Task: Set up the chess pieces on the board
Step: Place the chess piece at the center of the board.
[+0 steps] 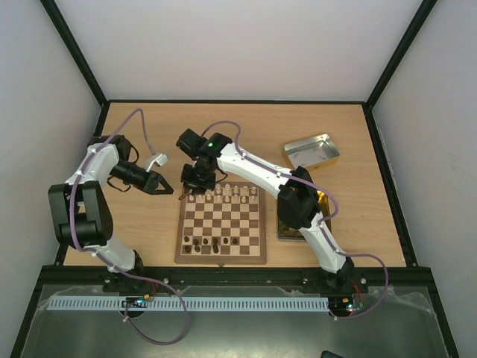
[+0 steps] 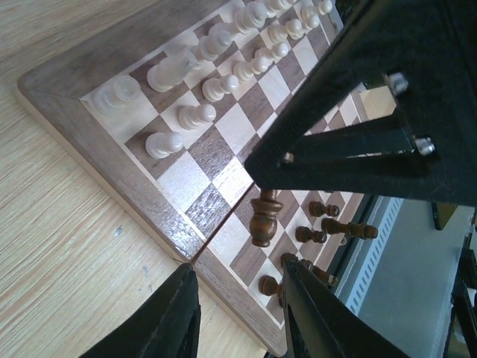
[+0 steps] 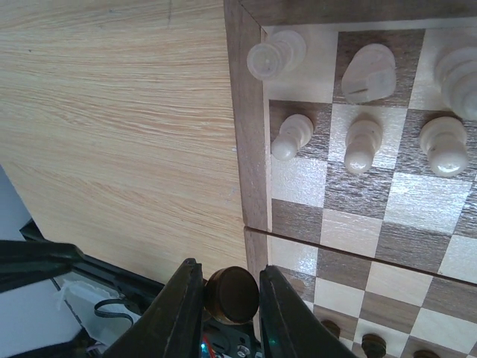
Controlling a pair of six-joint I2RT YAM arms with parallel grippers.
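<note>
At the bottom centre of the right wrist view, the right gripper pinches a dark brown piece at the left border of the board. The left gripper stands parted and empty at the frame bottom. Seen from overhead, cream pieces line the board's upper rows.

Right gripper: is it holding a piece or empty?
Holding. The right wrist view shows the right gripper shut on a dark chess piece, which sits between its two fingers.

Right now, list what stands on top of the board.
Pale pieces line the board's far rows; a few dark pieces sit near. From above, the right pincer hides part of the far-left corner.
</note>
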